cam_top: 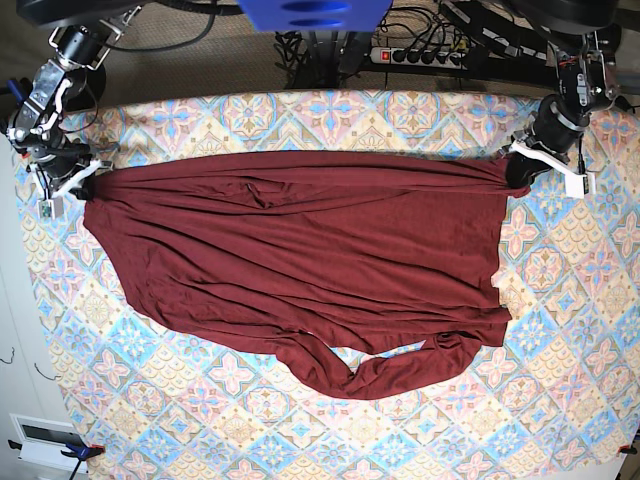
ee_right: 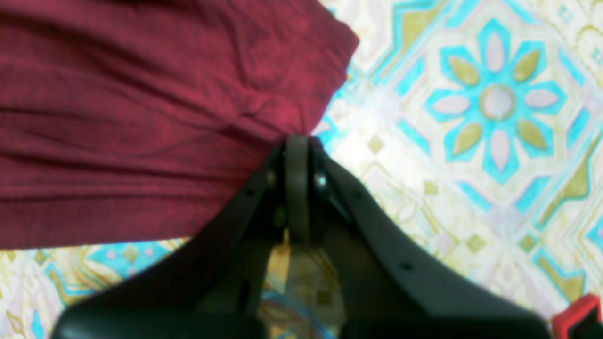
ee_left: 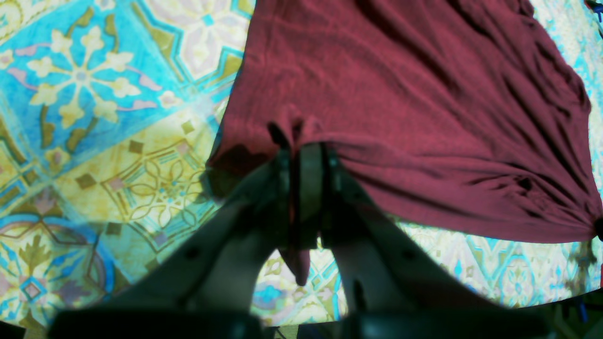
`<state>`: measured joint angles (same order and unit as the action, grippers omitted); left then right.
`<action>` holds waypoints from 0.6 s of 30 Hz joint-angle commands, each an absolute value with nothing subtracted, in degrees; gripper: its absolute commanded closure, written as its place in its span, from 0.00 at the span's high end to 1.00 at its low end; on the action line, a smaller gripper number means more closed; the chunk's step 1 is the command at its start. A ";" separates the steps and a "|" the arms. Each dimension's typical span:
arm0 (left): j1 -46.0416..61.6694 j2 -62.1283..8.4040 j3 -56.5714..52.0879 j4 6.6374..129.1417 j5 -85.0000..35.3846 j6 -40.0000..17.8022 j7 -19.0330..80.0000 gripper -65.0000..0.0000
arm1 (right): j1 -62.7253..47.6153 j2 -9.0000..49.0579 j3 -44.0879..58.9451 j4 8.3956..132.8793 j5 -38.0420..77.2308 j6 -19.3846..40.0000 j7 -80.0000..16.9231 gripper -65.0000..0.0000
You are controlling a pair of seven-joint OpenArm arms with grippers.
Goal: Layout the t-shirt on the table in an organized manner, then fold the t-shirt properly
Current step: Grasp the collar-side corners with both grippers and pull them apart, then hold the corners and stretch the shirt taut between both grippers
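Observation:
The dark maroon t-shirt [cam_top: 300,260] lies spread across the table [cam_top: 560,400], stretched taut along its far edge between the two arms, with a long sleeve curling at the near side. My left gripper [ee_left: 304,150] is shut on the t-shirt's edge at the far right of the base view [cam_top: 515,165]; a fold of cloth hangs between its fingers. My right gripper [ee_right: 297,141] is shut on the t-shirt's corner at the far left of the base view [cam_top: 85,185]. In the right wrist view the t-shirt [ee_right: 141,117] bunches at the fingertips.
The patterned tablecloth shows all around the shirt. Cables and a power strip [cam_top: 420,50] lie beyond the far edge of the table. A red clamp [ee_right: 579,315] sits at the lower right of the right wrist view.

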<state>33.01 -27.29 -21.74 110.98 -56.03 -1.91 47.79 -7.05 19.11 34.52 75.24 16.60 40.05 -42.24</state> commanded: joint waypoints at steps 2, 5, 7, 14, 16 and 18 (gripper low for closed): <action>30.99 -27.74 -23.08 111.87 -58.86 -2.24 46.55 0.00 | -6.29 20.44 34.95 76.62 17.45 40.00 -41.01 0.00; 30.55 -27.65 -25.98 111.78 -62.37 -2.24 46.46 0.00 | -6.29 20.44 34.95 76.62 17.45 40.00 -41.01 0.00; 28.88 -27.56 -27.65 111.78 -62.90 -2.24 46.64 0.00 | -6.29 20.44 34.95 76.62 17.45 40.00 -41.01 0.00; 23.78 -27.56 -30.02 105.01 -62.73 -2.24 46.64 0.00 | -6.29 20.44 34.95 76.62 17.45 40.00 -41.10 0.00; 22.20 -27.56 -28.70 101.14 -62.73 -2.24 46.64 0.00 | -6.29 20.44 34.86 76.62 17.45 40.00 -41.10 0.00; 20.53 -27.56 -27.03 98.15 -62.64 -2.24 46.64 0.00 | -6.29 20.44 34.86 76.62 17.45 40.00 -41.10 0.00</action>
<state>21.15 -26.44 -27.49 98.35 -61.76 -1.72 48.14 -6.83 19.05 34.46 75.55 17.02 40.32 -42.06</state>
